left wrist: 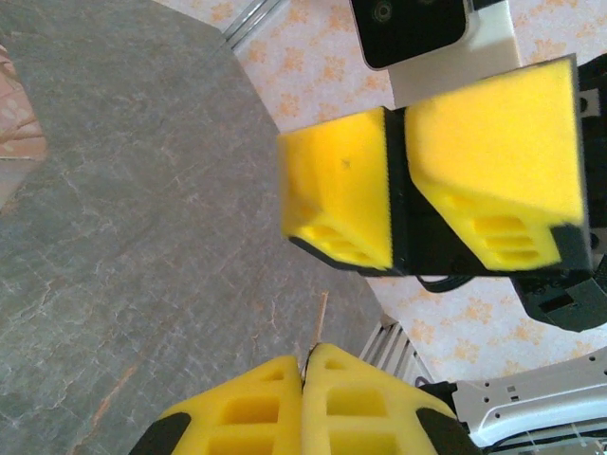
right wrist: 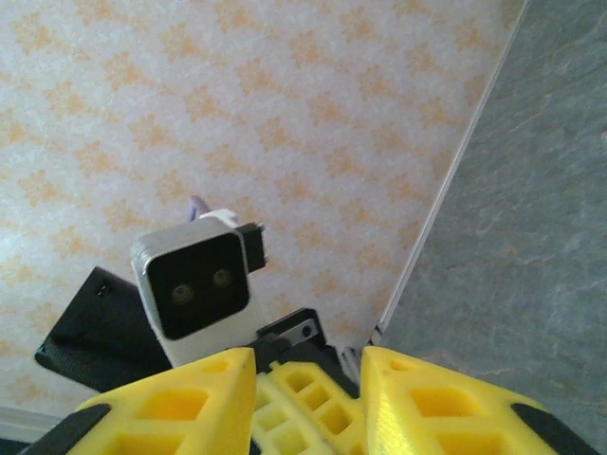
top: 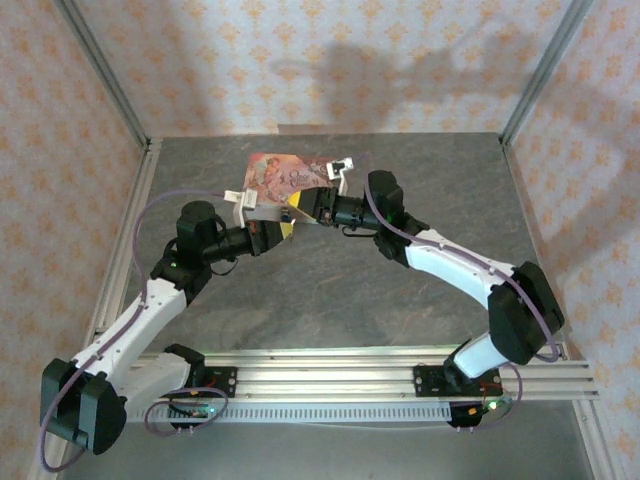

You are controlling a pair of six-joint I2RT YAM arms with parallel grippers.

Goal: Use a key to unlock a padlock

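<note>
Looking down on a grey, stone-patterned worktop (top: 330,290), walled on 3 sides with orange-flowered paper. 2 arms bent inward from the near rail (top: 340,365), meeting nose to nose over the far middle, just in front of and partly over a pink picture-printed box (top: 283,172).

Left tool (left wrist: 303,403), from its own wrist: clamped fully together, yellow fingers (left wrist: 237,412) flush, with just a hairline seam in between. Impossible to tell from here about anything pinched in that seam. Aimed across the grey surface toward the right tool (left wrist: 398,180), close ahead and higher in the view, with the right wrist camera (left wrist: 413,28) at the top edge. At the far left edge, a sliver of pink, probably the box.

Right tool, from its own wrist: held narrowly apart, 2 yellow fingers (right wrist: 180,412) on either side of a modest gap. Through that gap, the paler yellow lattice of the left tool's fingers beyond. Higher up, the left wrist camera (right wrist: 194,294), white-cased with 2 dark lenses, set against the wallpaper. To the right, a slanting strip of grey worktop.

Padlock and key: too small or too hidden among the 2 tools to place, so no saying where either lies.
</note>
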